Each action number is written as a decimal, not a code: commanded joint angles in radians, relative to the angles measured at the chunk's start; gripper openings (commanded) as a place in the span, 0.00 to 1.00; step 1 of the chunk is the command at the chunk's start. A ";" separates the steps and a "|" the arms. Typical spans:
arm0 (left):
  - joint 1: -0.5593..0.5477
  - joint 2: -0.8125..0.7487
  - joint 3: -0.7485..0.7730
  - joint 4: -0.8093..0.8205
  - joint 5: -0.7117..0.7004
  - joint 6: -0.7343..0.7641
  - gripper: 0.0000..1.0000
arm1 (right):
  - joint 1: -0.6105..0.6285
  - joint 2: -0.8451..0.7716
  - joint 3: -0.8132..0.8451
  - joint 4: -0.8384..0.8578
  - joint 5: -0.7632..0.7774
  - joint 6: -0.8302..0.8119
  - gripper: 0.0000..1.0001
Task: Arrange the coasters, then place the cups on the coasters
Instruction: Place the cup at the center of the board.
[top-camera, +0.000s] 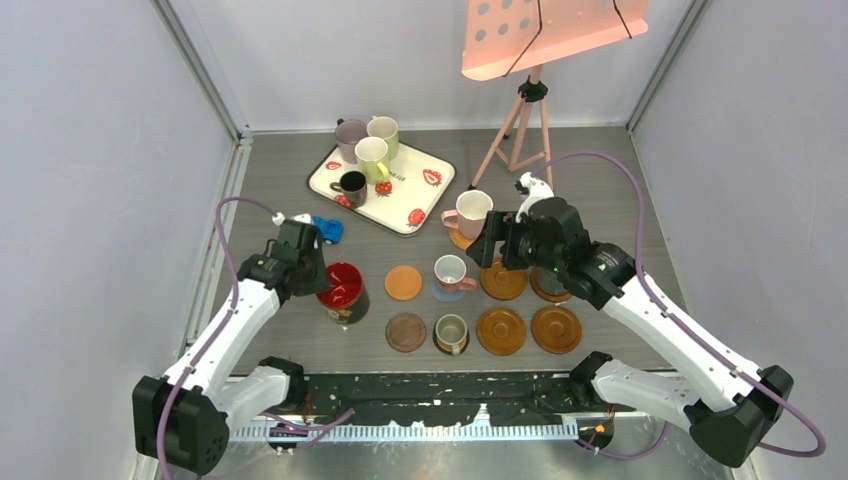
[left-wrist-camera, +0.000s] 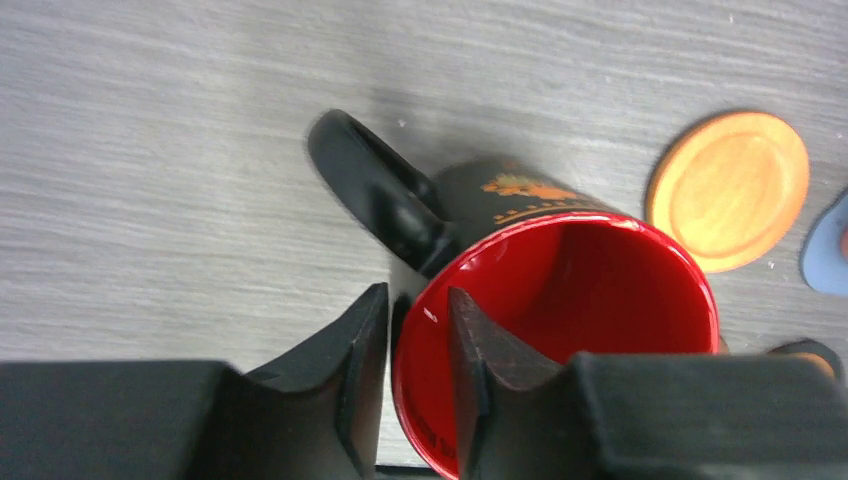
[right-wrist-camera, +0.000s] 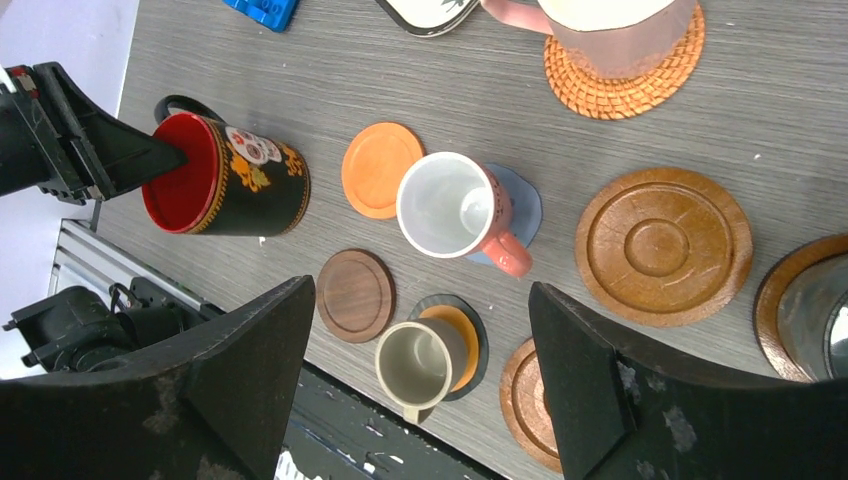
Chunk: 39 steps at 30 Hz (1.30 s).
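Observation:
The large dark mug with a red inside (top-camera: 342, 290) (left-wrist-camera: 600, 300) (right-wrist-camera: 230, 180) stands upright left of the plain orange coaster (top-camera: 403, 282) (left-wrist-camera: 730, 190). My left gripper (top-camera: 322, 275) (left-wrist-camera: 417, 300) straddles its rim, one finger inside and one outside, with the jaws slightly apart. A pink-handled cup (top-camera: 452, 272) sits on the blue coaster. A cream-grey cup (top-camera: 451, 334) (right-wrist-camera: 425, 365) sits on the black one. The pink cup (top-camera: 470, 213) rests on a woven coaster (right-wrist-camera: 620, 85). The dark wood coaster (top-camera: 406, 332) and three glossy brown coasters (top-camera: 502, 330) (top-camera: 556, 329) are bare. My right gripper (top-camera: 495, 250) (right-wrist-camera: 420, 290) hovers open above them.
The strawberry-print tray (top-camera: 405, 195) at the back holds mauve (top-camera: 350, 135), cream (top-camera: 383, 130), yellow-green (top-camera: 372, 157) and small black (top-camera: 351, 183) mugs. A blue toy car (top-camera: 328, 230) lies beside my left wrist. A pink tripod (top-camera: 520, 130) stands at the back right.

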 joint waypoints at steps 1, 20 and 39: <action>0.000 -0.036 0.041 0.090 0.042 -0.029 0.39 | 0.038 0.036 0.075 0.041 0.052 0.028 0.85; 0.000 -0.349 0.253 -0.051 0.078 0.203 1.00 | 0.292 0.405 0.345 0.116 0.131 0.107 0.72; -0.073 -0.586 0.070 -0.101 -0.220 0.216 1.00 | 0.388 0.882 0.750 0.028 0.139 0.103 0.63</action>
